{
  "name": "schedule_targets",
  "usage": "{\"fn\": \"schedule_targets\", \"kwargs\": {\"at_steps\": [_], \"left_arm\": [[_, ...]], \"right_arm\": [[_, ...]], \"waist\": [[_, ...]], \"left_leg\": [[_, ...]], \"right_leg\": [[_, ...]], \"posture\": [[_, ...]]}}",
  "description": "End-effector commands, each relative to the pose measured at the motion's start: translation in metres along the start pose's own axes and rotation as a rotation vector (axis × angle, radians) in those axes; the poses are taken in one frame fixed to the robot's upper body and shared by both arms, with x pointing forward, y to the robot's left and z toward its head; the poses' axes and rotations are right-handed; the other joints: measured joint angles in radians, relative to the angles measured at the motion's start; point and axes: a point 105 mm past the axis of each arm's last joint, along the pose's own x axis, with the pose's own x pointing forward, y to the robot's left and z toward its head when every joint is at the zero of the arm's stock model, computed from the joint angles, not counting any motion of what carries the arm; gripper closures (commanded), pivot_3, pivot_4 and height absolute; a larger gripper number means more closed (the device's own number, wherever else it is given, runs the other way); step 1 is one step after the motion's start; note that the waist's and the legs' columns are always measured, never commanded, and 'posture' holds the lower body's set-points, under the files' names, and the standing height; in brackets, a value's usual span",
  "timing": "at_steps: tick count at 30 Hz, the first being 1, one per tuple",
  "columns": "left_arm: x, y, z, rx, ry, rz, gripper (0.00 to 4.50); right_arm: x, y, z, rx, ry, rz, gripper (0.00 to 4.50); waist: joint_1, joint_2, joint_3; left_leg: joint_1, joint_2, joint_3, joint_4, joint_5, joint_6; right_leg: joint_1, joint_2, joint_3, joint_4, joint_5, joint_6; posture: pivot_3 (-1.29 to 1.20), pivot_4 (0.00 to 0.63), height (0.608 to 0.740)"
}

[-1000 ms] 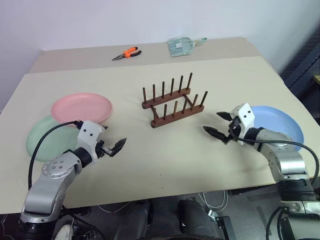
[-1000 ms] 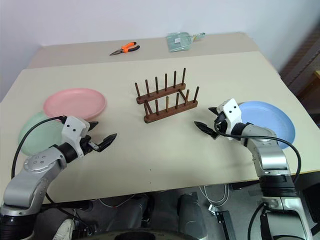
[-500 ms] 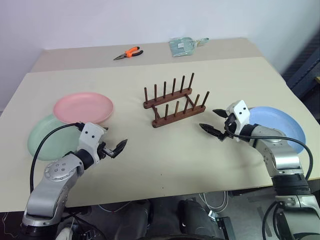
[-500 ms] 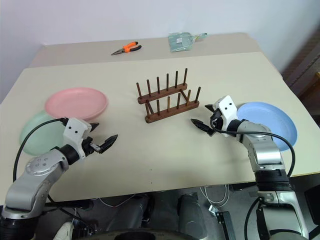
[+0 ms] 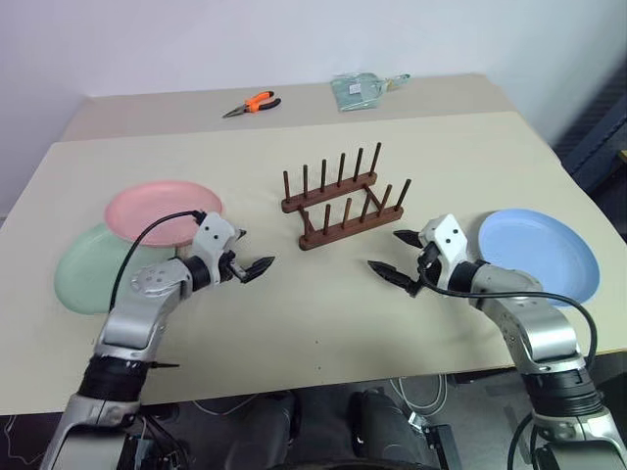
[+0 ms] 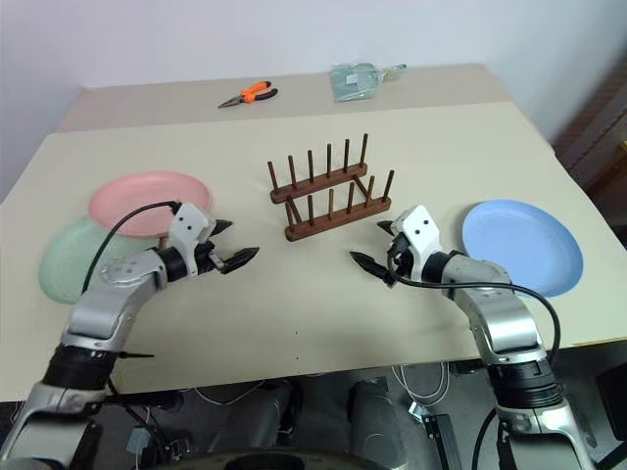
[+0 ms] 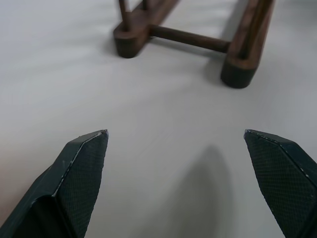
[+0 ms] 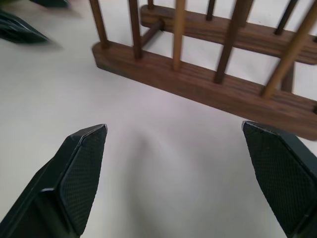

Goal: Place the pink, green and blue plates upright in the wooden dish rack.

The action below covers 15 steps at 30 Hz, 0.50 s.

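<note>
The small dark brown wooden dish rack (image 5: 340,201) stands empty mid-table, between the left gripper (image 5: 247,255) and right gripper (image 5: 396,257), both spread wide, holding nothing. The pastel pink round plate (image 5: 157,211) overlaps the mint green plate (image 5: 88,269); the light blue plate (image 5: 537,255) lies flat right. Orange-handled pliers (image 5: 249,104) lie far behind.
</note>
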Motion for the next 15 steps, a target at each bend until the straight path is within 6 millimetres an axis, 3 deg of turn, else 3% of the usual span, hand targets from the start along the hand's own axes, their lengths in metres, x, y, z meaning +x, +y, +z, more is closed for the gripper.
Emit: {"fn": "schedule_targets", "kwargs": {"at_steps": [1,10,13,15], "left_arm": [[0.023,-0.012,0.004,0.041,-0.002,-0.112,0.0],[0.072,-0.037,0.007,0.081,0.024,-0.237,0.0],[0.075,-0.041,0.004,0.075,0.025,-0.246,0.89],[0.075,-0.043,0.003,0.074,0.022,-0.253,1.87]], "right_arm": [[-0.004,0.008,0.019,-0.03,-0.074,-0.016,0.05],[-0.006,0.017,0.019,-0.007,-0.092,-0.049,0.05],[-0.008,0.019,0.019,-0.004,-0.094,-0.058,0.0],[-0.01,0.021,0.018,-0.002,-0.092,-0.061,0.0]], "waist": [[-0.001,0.0,0.0],[-0.001,0.0,0.0],[-0.002,-0.001,0.0],[-0.002,-0.001,0.0]], "left_leg": [[0.0,0.0,0.0,0.0,0.0,0.0],[0.0,-0.001,-0.001,0.001,0.0,0.0],[0.0,-0.001,0.0,0.002,0.0,0.0],[0.0,-0.001,0.0,0.002,0.0,0.0]], "right_leg": [[0.0,0.0,0.0,0.0,0.0,0.0],[0.001,0.0,0.0,0.0,0.001,0.002],[0.001,0.0,0.0,0.0,0.002,0.003],[0.001,0.0,0.0,0.0,0.002,0.004]], "posture": [[0.0,0.15,0.74],[0.0,0.15,0.74],[0.0,0.15,0.74],[0.0,0.15,0.74]]}}
